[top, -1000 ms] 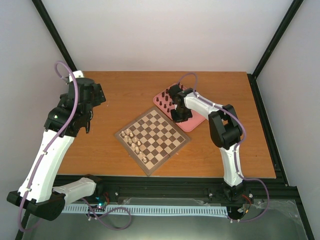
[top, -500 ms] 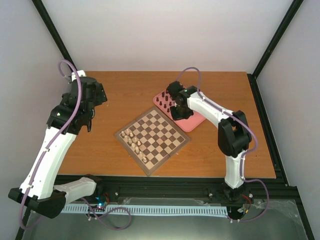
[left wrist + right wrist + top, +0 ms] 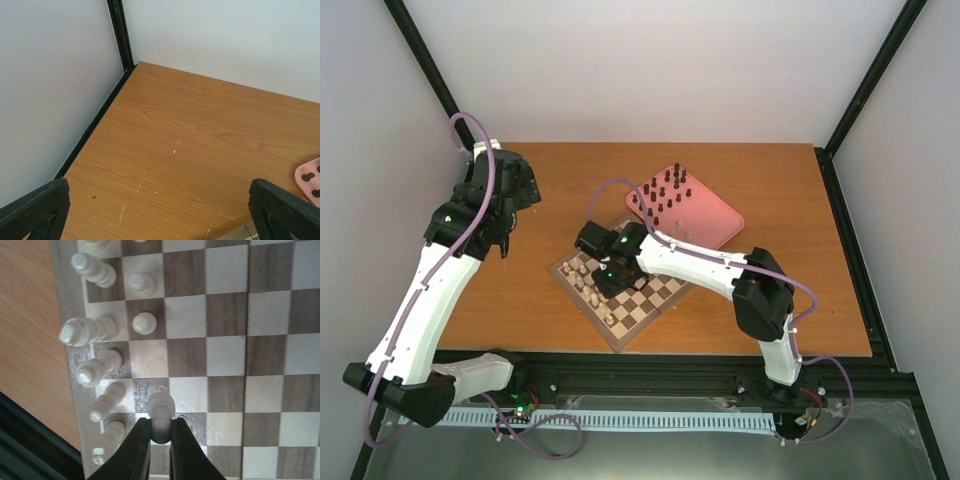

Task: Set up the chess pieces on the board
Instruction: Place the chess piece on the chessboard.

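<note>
The board (image 3: 655, 298) lies tilted like a diamond at the table's middle. Several cream chess pieces (image 3: 583, 279) stand along its left edge, and in the right wrist view they form a row (image 3: 86, 331) with two pawns (image 3: 144, 323) one file in. My right gripper (image 3: 160, 432) is shut on a cream pawn (image 3: 161, 410) and holds it upright just over a board square near that row. Dark pieces (image 3: 666, 190) stand on the pink tray (image 3: 715, 218). My left gripper (image 3: 160, 210) hangs open over bare table at the back left, its fingers (image 3: 37, 210) wide apart.
The pink tray's corner (image 3: 311, 178) shows at the right edge of the left wrist view. A black frame post (image 3: 120, 35) and grey walls close the table's back left corner. My right arm (image 3: 700, 265) stretches across the board's upper half.
My right arm has swung from the pink tray leftward to the board's left side. The left arm shifted slightly to the right.
</note>
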You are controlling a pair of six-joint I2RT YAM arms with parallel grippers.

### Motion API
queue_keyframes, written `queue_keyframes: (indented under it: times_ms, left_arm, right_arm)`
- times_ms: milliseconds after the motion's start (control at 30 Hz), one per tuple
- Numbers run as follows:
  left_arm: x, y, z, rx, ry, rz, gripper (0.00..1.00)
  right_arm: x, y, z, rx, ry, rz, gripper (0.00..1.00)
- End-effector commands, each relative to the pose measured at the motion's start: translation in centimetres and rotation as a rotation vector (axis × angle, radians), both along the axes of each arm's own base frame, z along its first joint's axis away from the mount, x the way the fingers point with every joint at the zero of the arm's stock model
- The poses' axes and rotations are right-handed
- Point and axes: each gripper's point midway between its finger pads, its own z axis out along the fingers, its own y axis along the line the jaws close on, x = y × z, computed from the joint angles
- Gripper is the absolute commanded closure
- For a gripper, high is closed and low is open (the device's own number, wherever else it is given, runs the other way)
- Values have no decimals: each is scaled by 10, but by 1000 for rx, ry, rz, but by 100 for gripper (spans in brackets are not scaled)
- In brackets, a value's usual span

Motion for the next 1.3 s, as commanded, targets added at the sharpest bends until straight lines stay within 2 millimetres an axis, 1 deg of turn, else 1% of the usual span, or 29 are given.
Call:
queue_keyframes:
  times_ms: [0,200,367,733,833,1267]
  left_arm:
    - [-2,-2,15,-24,-32,-8,0]
    - [-7,-2,11,-49,-28,-3,0]
    - [-16,2,12,-61,-40,3,0]
    - [-23,6,12,-54,-42,10,0]
    - [-24,7,12,-49,-44,13,0]
    - [-27,10,9,-42,-43,19,0]
  right_arm:
    - [-1,14,1,30,6,-12,96]
    - [-4,21,-16,20,32,15,96]
    - [-3,25,-24,2,33,28,96]
    - [-4,33,-33,-18,54,50,96]
    - [-5,33,-34,-23,53,50,95]
    - [-8,30,-49,-65,82,57,95]
